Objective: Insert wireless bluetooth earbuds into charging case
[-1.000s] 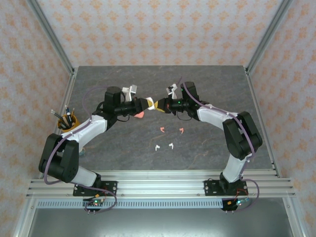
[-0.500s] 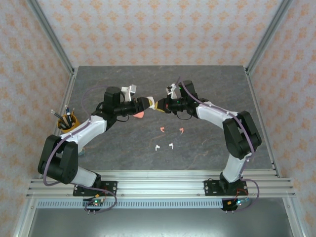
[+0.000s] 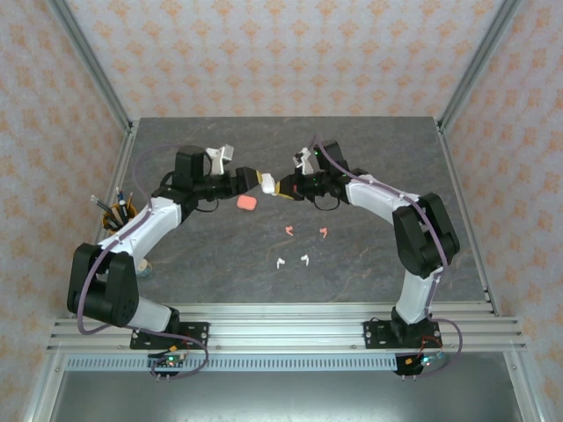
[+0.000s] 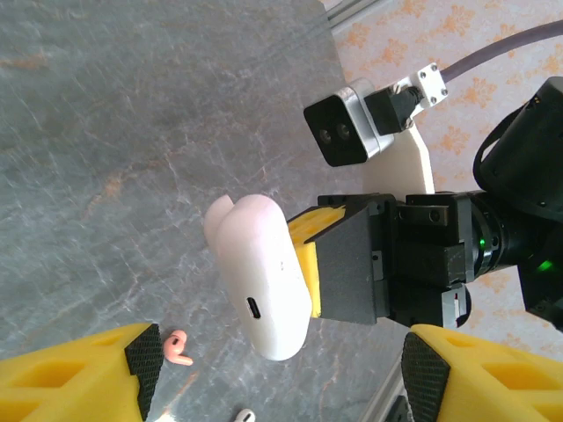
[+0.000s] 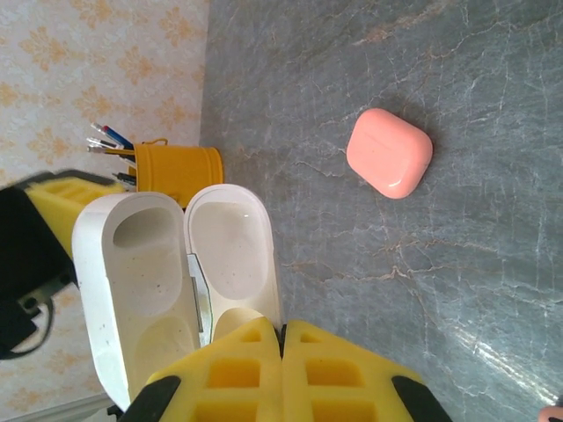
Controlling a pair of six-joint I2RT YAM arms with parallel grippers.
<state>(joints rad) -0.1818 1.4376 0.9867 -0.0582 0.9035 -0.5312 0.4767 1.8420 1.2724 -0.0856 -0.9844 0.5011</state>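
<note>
The right end effector [image 3: 283,187] is clenched on the open white case [image 3: 266,184]. The left end effector [image 3: 248,178] hangs released just beside it. Pink earbuds [image 3: 288,230] and white earbuds [image 3: 280,261] lie on the worktop [image 3: 378,264], well apart from both.

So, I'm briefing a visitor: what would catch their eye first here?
The open white case, clamped in the right claw over the middle of the scene, facing the open left claw. On the grey table nearby lie a shut pink case and four loose earbuds.
</note>
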